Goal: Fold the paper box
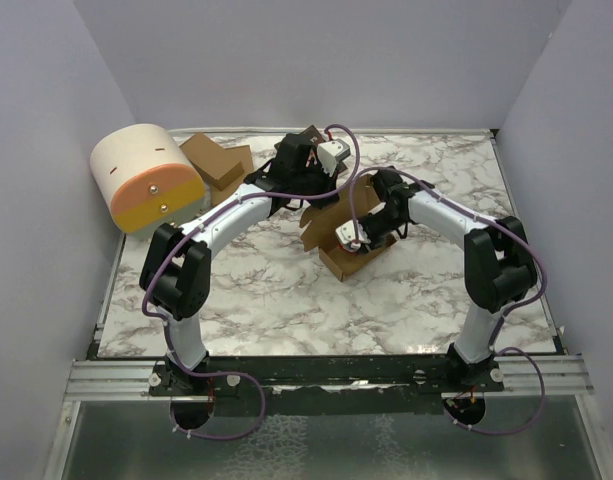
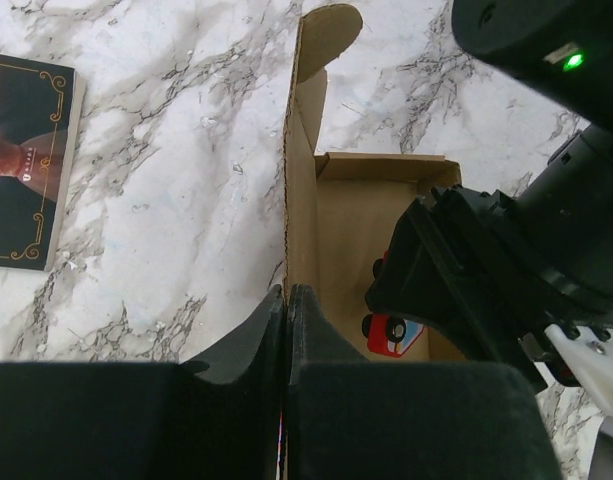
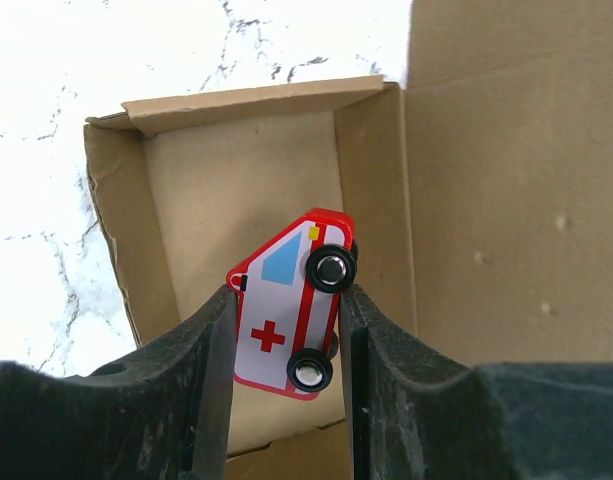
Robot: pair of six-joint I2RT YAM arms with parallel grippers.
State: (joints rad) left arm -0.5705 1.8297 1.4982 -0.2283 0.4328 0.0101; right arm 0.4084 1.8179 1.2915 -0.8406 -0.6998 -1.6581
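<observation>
The paper box is a brown cardboard carton standing open-topped mid-table, one tall flap raised. My left gripper is shut on the edge of the box's tall raised flap, which runs straight between its pads. My right gripper is shut on a small red-and-white toy ambulance, held nose-up just over the box's open inside. In the left wrist view the ambulance shows low inside the box under the right gripper's black fingers. From above, both grippers meet at the box, left and right.
A cream and orange rounded container sits at the back left. Beside it lies a stack of flat brown cardboard pieces. A dark-covered book lies on the marble table left of the box. Grey walls close in on three sides.
</observation>
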